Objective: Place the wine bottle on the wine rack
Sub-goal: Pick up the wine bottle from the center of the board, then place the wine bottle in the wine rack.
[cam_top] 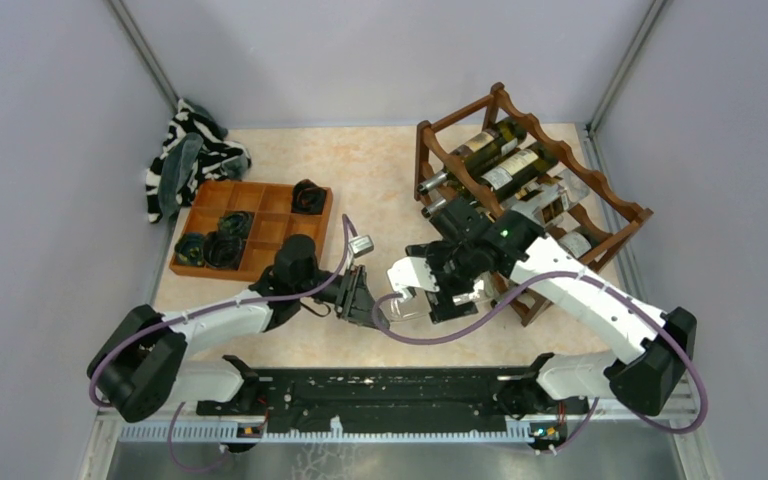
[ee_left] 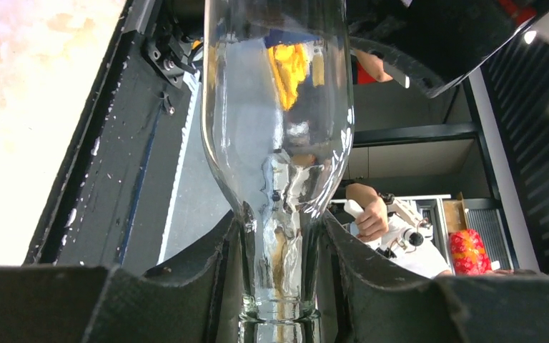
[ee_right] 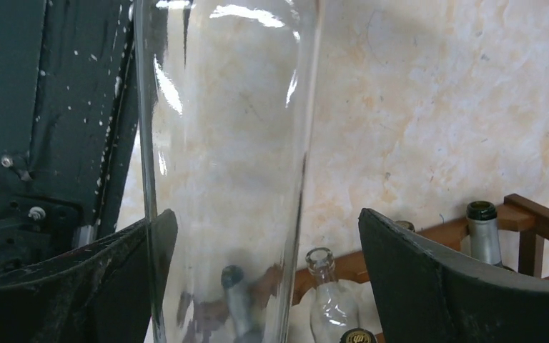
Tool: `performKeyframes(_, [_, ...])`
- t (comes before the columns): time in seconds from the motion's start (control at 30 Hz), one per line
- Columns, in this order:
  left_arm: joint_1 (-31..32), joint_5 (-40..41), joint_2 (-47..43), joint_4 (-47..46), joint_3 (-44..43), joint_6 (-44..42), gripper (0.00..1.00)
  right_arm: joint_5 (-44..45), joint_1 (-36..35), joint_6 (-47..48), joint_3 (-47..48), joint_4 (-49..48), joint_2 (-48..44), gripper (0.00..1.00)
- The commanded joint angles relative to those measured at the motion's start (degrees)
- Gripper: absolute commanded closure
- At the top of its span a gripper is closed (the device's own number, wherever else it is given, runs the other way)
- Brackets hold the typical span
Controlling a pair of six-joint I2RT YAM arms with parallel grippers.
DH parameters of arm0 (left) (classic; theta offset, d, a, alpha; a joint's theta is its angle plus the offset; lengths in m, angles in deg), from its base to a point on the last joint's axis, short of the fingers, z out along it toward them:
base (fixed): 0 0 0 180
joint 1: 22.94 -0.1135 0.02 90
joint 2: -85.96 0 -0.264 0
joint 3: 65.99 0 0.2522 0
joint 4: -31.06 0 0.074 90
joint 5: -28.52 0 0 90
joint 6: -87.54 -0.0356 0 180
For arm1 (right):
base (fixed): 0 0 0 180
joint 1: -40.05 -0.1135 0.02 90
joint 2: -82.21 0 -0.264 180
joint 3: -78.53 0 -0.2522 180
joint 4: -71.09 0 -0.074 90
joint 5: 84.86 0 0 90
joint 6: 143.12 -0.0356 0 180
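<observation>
Left gripper (ee_left: 279,239) pinching wine bottle (ee_left: 275,107) neck, right gripper (ee_right: 263,221) spread around body

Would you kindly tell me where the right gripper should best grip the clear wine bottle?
Grip the bottle on its straight body, side-on: the right gripper stands open astride those parallel walls, while the left gripper holds the narrow neck.

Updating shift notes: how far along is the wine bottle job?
Done: several bottles lie in the wine rack. In hand: the left pincer grips the clear wine bottle by its neck; the right pincer stands open around its body. Left: laying it on the rack.
</observation>
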Motion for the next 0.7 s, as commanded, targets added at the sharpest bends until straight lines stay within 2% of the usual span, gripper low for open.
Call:
performKeyframes(0.0, [0.3,-2.1,-2.3,-12.1,1.8,2.4,1.0,-11.0,2.4,1.2,6.0,2.9,-1.6,0.02])
performKeyframes(0.23, [0.3,-1.5,-0.2,-24.3,6.0,8.6,1.0,-23.6,6.8,6.1,13.6,12.0,-0.5,0.01])
performKeyframes(0.47, [1.0,2.9,0.8,-34.0,8.6,12.7,1.0,-35.9,16.2,9.1,19.4,17.3,-0.7,0.01])
performKeyframes(0.57, [1.9,5.8,0.9,-36.0,9.0,13.0,1.0,-38.9,20.1,5.8,20.9,15.9,-1.2,0.01])
performKeyframes(0.67, [2.8,8.4,2.2,-38.2,9.4,13.6,1.0,-39.7,24.4,-2.2,21.0,9.5,-2.1,0.01])
